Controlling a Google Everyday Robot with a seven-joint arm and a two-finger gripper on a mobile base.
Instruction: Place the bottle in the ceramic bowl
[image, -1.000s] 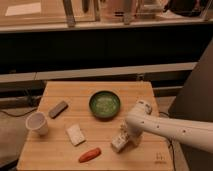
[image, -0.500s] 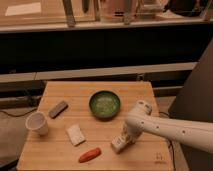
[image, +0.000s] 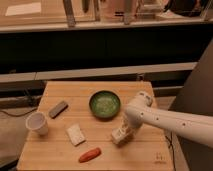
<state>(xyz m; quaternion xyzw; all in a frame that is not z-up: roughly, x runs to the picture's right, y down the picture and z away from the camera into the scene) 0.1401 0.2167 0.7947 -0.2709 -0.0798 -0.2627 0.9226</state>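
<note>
We see the tool clenched low over the table, apparently grasping the bottle. The lift and the placement in the ceramic bowl are not yet done.

We've got a white paper cup at the wooden table's left edge, a dark flat bar just behind, plus a flat white square block and a reddish oblong piece toward the front edge.

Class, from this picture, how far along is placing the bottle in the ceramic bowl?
Done: the gripper is down at the table, shut on the bottle. In hand: the bottle, seemingly just starting to be lifted. Left: carry it to the empty ceramic bowl and release.
</note>
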